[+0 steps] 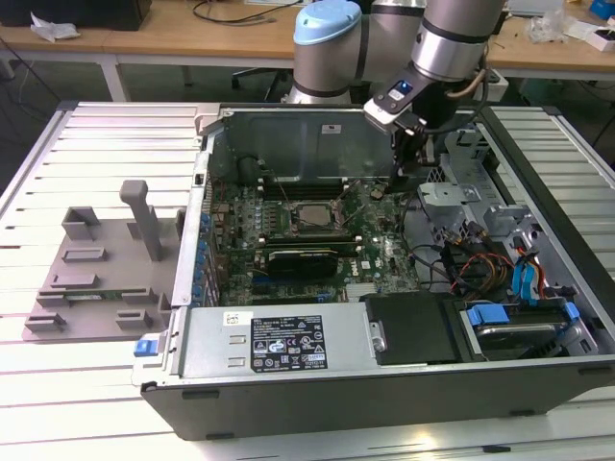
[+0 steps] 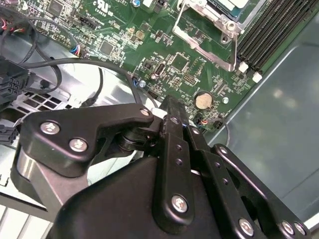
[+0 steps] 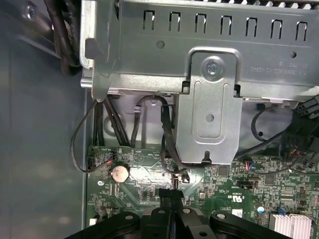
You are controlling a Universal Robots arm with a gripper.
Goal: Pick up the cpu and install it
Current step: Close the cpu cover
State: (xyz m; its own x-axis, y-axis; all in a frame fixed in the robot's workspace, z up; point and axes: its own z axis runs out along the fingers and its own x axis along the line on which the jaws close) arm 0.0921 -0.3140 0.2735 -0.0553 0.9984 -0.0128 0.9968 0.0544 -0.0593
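Gripper (image 1: 397, 179): jaws together, nothing held, low over the board (image 1: 384, 252) beside the coin cell (image 2: 202, 101). Cpu (image 1: 312, 217) apparently sits in the socket, mid-board. Risk: any drift could make the closed tips snag nearby cables (image 3: 167, 134) or scrape components.

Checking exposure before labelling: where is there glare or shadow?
First wrist view: a bright glare patch on the motherboard beside the coin cell. Exterior view: the slatted table washes out pale; inside the computer case it is dimmer.

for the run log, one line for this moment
gripper: fingers shut, empty | over motherboard near socket | cpu: in socket
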